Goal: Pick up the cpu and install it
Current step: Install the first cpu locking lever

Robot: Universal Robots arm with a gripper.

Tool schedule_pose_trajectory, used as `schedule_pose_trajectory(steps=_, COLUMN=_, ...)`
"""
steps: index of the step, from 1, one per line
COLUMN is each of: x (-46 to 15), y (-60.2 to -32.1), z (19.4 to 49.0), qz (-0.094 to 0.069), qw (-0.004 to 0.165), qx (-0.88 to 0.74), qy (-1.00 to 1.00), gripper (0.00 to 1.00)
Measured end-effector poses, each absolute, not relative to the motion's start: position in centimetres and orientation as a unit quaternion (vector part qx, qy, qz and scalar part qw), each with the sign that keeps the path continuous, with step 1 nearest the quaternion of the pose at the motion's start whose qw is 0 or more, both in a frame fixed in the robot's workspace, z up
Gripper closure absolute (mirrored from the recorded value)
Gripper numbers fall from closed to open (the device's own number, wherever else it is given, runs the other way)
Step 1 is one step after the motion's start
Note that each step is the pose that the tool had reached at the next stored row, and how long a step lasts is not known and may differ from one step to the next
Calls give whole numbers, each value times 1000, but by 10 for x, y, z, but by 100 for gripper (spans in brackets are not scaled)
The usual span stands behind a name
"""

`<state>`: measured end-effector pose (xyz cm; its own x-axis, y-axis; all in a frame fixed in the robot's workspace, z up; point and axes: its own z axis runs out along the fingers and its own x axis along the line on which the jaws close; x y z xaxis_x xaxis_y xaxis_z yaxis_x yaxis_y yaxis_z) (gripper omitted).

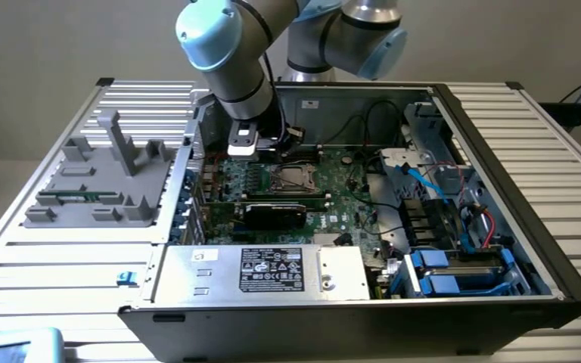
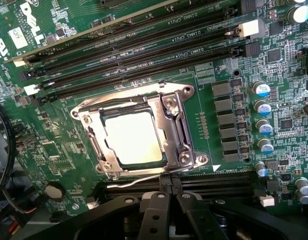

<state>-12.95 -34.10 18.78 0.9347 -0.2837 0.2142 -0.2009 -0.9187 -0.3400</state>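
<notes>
The cpu (image 2: 132,137), a flat silvery square, lies inside the socket's metal frame (image 2: 175,107) on the green motherboard. My gripper (image 2: 170,186) hangs just beside the frame's edge, its black fingers (image 2: 158,202) pressed together with nothing visible between them. A thin metal lever (image 2: 133,181) runs along that edge up to the fingertips. In the exterior view the gripper (image 1: 242,151) is down inside the open computer case, slightly toward the exterior view's left of the cpu (image 1: 293,179).
Several black memory slots (image 2: 143,55) run beside the socket. A black card (image 1: 275,212), the power supply (image 1: 270,268) and blue drive caddies (image 1: 452,272) crowd the case. A grey fixture (image 1: 99,181) stands on the table at the exterior view's left.
</notes>
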Motion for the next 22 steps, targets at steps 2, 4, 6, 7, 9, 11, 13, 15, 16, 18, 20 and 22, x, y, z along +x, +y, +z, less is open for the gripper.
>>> schedule_pose_trajectory(steps=2, x=-129, y=-341, z=187, qz=-131, qw=158, qx=-971, qy=125, gripper=89)
schedule_pose_trajectory(steps=4, x=-129, y=-341, z=187, qz=-131, qw=158, qx=-971, qy=125, gripper=89)
schedule_pose_trajectory(steps=6, x=-129, y=-341, z=187, qz=-131, qw=157, qx=-971, qy=125, gripper=89)
schedule_pose_trajectory(steps=7, x=-128, y=-341, z=187, qz=-131, qw=157, qx=-971, qy=125, gripper=89)
schedule_pose_trajectory(steps=9, x=-128, y=-341, z=187, qz=-131, qw=157, qx=-971, qy=125, gripper=89)
schedule_pose_trajectory(steps=11, x=-128, y=-341, z=187, qz=-131, qw=156, qx=-971, qy=125, gripper=89)
schedule_pose_trajectory(steps=13, x=-127, y=-341, z=186, qz=-131, qw=156, qx=-971, qy=124, gripper=89)
schedule_pose_trajectory(steps=15, x=-127, y=-341, z=186, qz=-131, qw=155, qx=-971, qy=124, gripper=89)
schedule_pose_trajectory(steps=16, x=-127, y=-341, z=186, qz=-131, qw=155, qx=-971, qy=124, gripper=89)
schedule_pose_trajectory(steps=18, x=-127, y=-341, z=187, qz=-131, qw=155, qx=-971, qy=124, gripper=89)
schedule_pose_trajectory(steps=20, x=-126, y=-341, z=186, qz=-131, qw=155, qx=-971, qy=124, gripper=89)
schedule_pose_trajectory(steps=22, x=-125, y=-341, z=186, qz=-131, qw=155, qx=-971, qy=124, gripper=89)
